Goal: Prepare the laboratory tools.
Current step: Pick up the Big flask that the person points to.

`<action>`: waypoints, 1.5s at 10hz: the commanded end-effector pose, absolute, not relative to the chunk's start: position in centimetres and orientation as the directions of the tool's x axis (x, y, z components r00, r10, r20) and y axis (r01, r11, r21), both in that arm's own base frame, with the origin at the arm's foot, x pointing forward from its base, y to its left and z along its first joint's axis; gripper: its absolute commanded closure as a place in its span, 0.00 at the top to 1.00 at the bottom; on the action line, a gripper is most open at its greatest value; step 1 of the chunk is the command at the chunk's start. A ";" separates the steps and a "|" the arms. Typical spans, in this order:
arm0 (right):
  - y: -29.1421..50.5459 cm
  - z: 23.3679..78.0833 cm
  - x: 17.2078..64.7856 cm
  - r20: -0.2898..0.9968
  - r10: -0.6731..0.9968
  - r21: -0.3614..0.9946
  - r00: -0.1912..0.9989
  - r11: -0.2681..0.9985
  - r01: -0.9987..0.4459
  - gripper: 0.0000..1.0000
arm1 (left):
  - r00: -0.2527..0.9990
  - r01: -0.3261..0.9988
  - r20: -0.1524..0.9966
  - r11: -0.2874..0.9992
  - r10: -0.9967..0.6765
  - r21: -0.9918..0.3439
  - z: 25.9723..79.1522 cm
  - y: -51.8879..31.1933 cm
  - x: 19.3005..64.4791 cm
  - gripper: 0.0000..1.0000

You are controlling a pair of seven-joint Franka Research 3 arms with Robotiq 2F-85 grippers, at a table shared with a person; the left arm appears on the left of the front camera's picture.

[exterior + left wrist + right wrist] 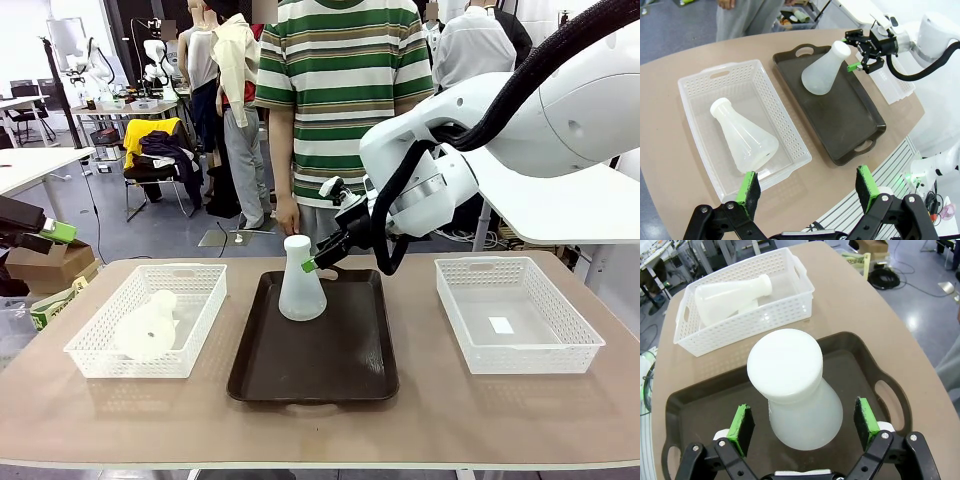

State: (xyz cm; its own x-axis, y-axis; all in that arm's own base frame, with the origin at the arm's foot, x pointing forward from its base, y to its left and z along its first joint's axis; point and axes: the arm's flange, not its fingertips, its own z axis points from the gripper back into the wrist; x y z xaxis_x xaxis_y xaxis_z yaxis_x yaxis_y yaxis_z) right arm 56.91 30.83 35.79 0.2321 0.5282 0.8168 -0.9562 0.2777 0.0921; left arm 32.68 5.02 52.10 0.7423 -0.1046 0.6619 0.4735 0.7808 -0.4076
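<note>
One frosted-white conical flask (301,282) stands upright on the dark brown tray (340,370). My right gripper (318,262) is open beside its neck, on the far right side. In the right wrist view its green pads (741,422) flank the flask (795,385) with a gap on both sides. A second flask (145,325) lies on its side in the left white basket (95,350). My left gripper (807,190) hangs open with nothing between its fingers, off the table's left end, facing that lying flask (745,137).
A white lattice basket (515,355) sits at the right of the table with nothing in it but a small label. A person in a striped shirt (345,90) stands at the far side, behind the tray. Bare tabletop runs along the front edge.
</note>
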 end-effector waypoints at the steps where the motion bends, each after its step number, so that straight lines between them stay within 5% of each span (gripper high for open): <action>1: 30.8 35.8 56.9 0.817 0.528 0.092 0.232 0.278 -0.956 1.00 | 0.732 0.493 0.672 0.768 -0.113 -0.408 52.0 5.4 32.8 1.00; 9: 5.4 45.4 50.1 0.908 0.292 0.079 0.299 0.582 -0.809 1.00 | 0.732 0.493 0.672 0.768 -0.113 -0.408 52.0 5.4 32.8 1.00; 15: 2.9 43.5 48.7 0.939 0.168 0.144 0.301 0.602 -0.785 1.00 | 0.732 0.493 0.672 0.768 -0.113 -0.408 52.0 5.4 32.8 1.00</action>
